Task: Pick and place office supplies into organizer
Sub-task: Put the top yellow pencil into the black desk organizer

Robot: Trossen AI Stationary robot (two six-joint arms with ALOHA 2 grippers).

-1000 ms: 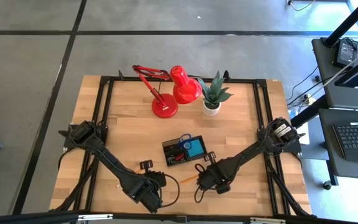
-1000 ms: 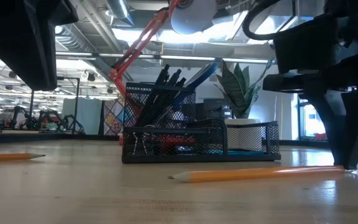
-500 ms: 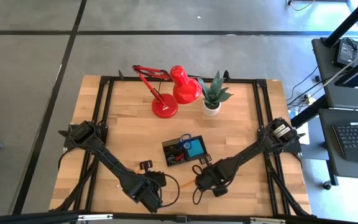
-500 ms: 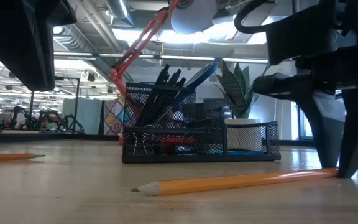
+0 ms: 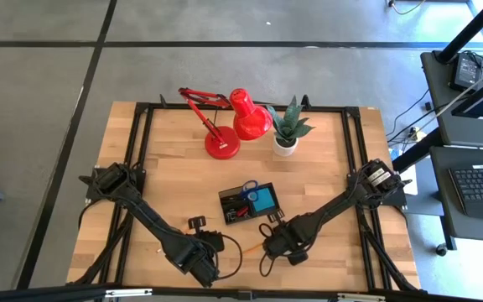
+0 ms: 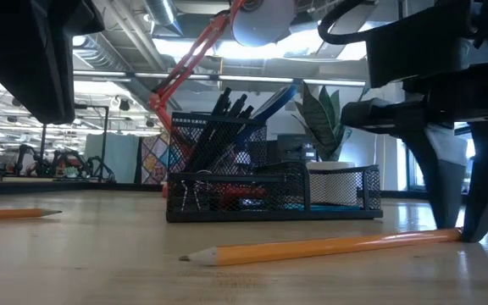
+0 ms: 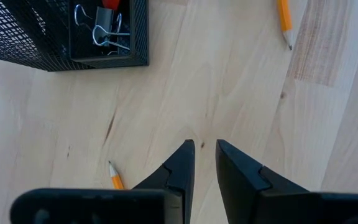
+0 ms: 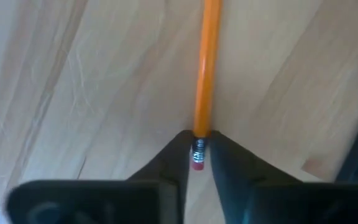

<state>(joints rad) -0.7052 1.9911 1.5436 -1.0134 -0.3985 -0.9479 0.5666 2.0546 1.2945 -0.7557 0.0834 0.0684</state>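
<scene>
An orange pencil (image 6: 320,247) lies flat on the table in front of the black mesh organizer (image 5: 248,203). The organizer holds black pens, blue scissors, a blue note pad and clips. My right gripper (image 8: 199,142) points straight down, open, with one finger on each side of the pencil's eraser end (image 8: 197,155). My left gripper (image 7: 205,146) hovers above bare wood near the front edge. It is narrowly open with nothing between its fingers. A second pencil (image 7: 284,22) and the tip of a third (image 7: 113,176) lie nearby. My right gripper's fingers (image 6: 447,212) come from above and stand across the pencil, close on both sides of its metal band and eraser (image 8: 197,155). Whether they touch it, I cannot tell. The pencil lies with its full length on the table.
A red desk lamp (image 5: 225,126) and a small potted plant (image 5: 287,127) stand at the far side of the table. Another pencil (image 6: 15,213) lies at the left in the low view. Bare wood spreads between the organizer and the front edge.
My right gripper has opened and now has its fingers on either side of the pencil's eraser end. The pencil has turned on the table: its point has swung toward the near edge, while the eraser end stayed by the fingers.
</scene>
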